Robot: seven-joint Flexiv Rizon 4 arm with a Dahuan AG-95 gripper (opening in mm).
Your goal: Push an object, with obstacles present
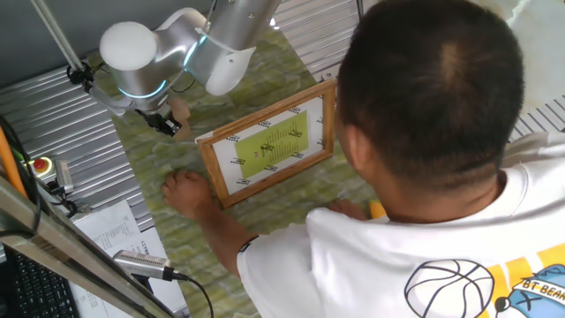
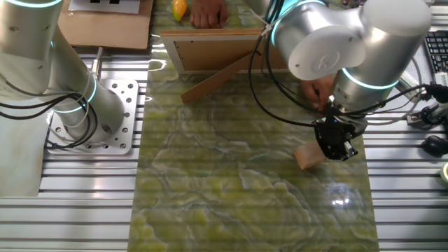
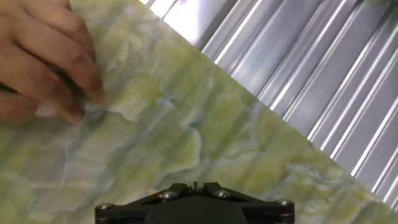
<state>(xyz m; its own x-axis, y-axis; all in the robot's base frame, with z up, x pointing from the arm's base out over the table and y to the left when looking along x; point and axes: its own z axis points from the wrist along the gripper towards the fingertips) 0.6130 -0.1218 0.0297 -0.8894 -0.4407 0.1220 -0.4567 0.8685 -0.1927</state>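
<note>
Block sits at about 4 o'clock, touching the gripper in one fixed view, left of the picture frame, a person's hand below. In the other fixed view I see the block at 9 o'clock from the gripper, faces skewed; I judge it near-cubic, without a long axis. Hand view shows marbled mat, metal rails, fingers and part of the gripper; finger opening I cannot tell.

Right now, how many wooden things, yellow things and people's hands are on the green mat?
Wooden things: 2, the small tan block by the gripper and the picture frame.
Yellow things: 1, the orange-yellow teardrop piece.
Hands: 2, one hand beside the frame, the other hand by the teardrop piece.
Total: 5.
</note>
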